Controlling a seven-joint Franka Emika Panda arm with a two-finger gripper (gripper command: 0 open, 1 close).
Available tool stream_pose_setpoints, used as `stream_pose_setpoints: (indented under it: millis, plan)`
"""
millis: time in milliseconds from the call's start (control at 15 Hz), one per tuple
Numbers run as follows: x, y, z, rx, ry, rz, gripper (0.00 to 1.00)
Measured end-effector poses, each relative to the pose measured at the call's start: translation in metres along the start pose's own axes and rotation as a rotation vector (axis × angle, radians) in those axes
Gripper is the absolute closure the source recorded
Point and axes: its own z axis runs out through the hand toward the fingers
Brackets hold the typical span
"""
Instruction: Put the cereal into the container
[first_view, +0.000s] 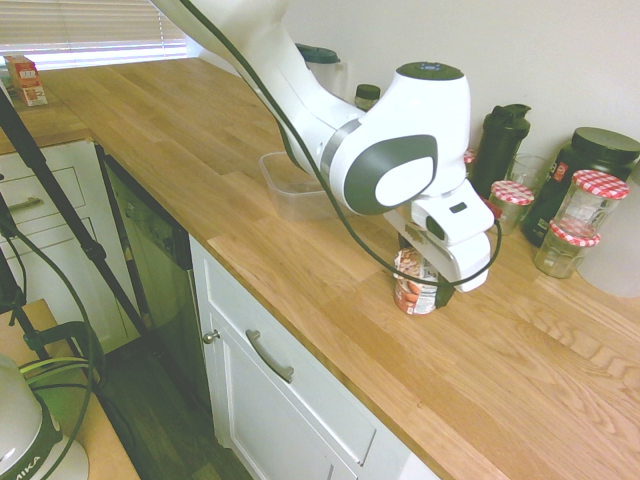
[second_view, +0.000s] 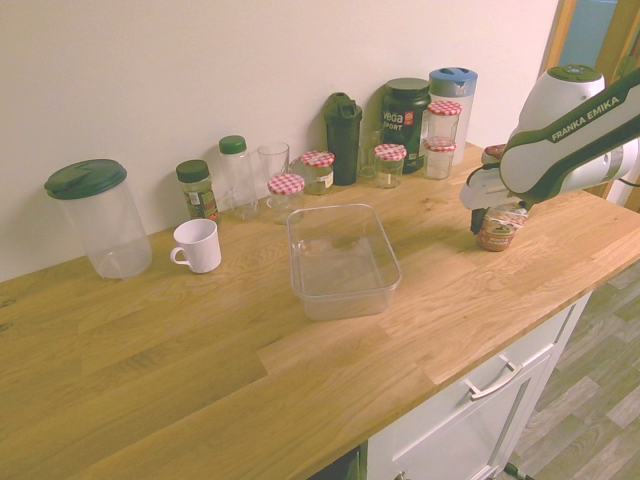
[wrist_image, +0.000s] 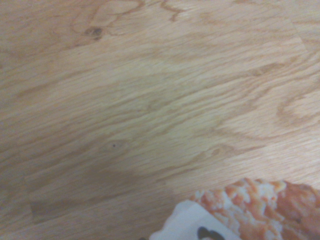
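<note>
Cereal cup (second_view: 497, 233) is standing on the worktop (second_view: 190, 370) in the second exterior view, its base apparently resting there. Jaws are sitting right at the cup, standing wide apart, but whether they are gripping it cannot be told. The arm (first_view: 405, 160) is reaching down from above, presumably because a low cup is needing a grasp near its upper sides. Clear container (second_view: 345, 265) is lying well apart from the cup, open top facing up, so it is probably waiting for a drop from above. Red-checked jars (second_view: 389, 165) are standing back near the wall, likely leaving the transfer route free.

Hard to see: the wrist and the jaws are covering part of the cup in both exterior views. The first exterior view is hiding part of the container behind the arm. The wrist view is showing only a cut-off piece of the printed lid (wrist_image: 260, 207), slightly soft. Any gap under the cup is too small to be judging; a weak hold could be letting it slip.
</note>
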Motion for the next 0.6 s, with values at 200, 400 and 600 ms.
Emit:
stream_pose_setpoints:
  millis: [200,400,600]
  plan:
    - [-0.021,-0.013,-0.046,0.059,0.008,-0.039,1.00]
    - [-0.065,-0.028,-0.112,0.103,0.018,-0.082,1.00]
    - [-0.127,-0.056,-0.155,0.124,0.051,-0.127,1.00]
